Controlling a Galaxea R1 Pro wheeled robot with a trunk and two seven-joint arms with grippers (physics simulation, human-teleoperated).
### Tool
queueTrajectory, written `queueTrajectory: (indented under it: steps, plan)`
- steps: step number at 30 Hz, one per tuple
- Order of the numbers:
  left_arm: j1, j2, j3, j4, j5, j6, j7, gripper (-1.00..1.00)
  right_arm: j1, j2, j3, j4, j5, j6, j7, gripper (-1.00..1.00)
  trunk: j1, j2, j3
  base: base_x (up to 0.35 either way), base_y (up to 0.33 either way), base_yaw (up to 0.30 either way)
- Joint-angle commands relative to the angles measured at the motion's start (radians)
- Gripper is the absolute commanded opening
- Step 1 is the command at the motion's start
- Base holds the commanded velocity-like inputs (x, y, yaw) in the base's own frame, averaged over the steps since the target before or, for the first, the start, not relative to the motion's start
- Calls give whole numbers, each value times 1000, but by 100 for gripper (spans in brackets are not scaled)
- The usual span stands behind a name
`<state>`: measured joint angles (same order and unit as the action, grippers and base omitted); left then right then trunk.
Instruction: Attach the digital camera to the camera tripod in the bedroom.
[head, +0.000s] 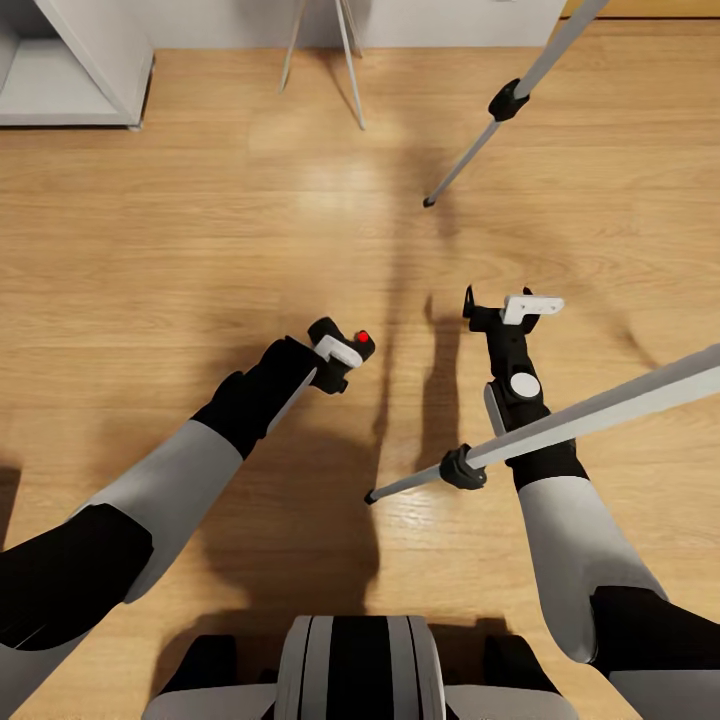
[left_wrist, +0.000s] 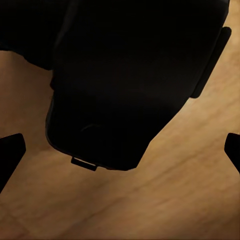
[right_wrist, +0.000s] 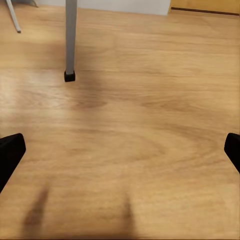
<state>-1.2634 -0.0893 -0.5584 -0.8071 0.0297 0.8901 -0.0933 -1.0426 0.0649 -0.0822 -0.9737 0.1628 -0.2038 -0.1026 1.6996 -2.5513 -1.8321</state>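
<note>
The digital camera (head: 357, 341), black with a round red button, hangs above the wood floor with my left gripper (head: 338, 356) wide open around it. In the left wrist view its dark body (left_wrist: 130, 75) sits between the fingertips (left_wrist: 10, 150). Two silver-grey legs of the camera tripod show: one (head: 520, 88) at the upper right, its foot on the floor, and another (head: 590, 412) slanting across my right forearm. My right gripper (head: 498, 302) is open and holds nothing, hovering over bare floor right of the camera. The right wrist view has a tripod leg (right_wrist: 70, 35) ahead. The tripod's head is out of view.
A white cabinet (head: 80, 70) stands at the far left by the wall. Two thin white legs (head: 347, 60) rise near the wall at top centre. The robot's base (head: 360, 670) is at the near edge. Open wood floor (head: 200, 220) lies between the arms and the wall.
</note>
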Motion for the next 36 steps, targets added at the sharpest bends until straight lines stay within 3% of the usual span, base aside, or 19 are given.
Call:
queueTrajectory:
  steps: [1,36]
  plan:
    - [-1,0,-1,-1,2,4,0,100,0,1,-2,0,11,-2,-3,100,0,0,0,0,0,0]
    - [-1,0,0,-6,2,6,1,100,0,10,-2,1,11,-2,-3,100,3,-2,0,8,5,0]
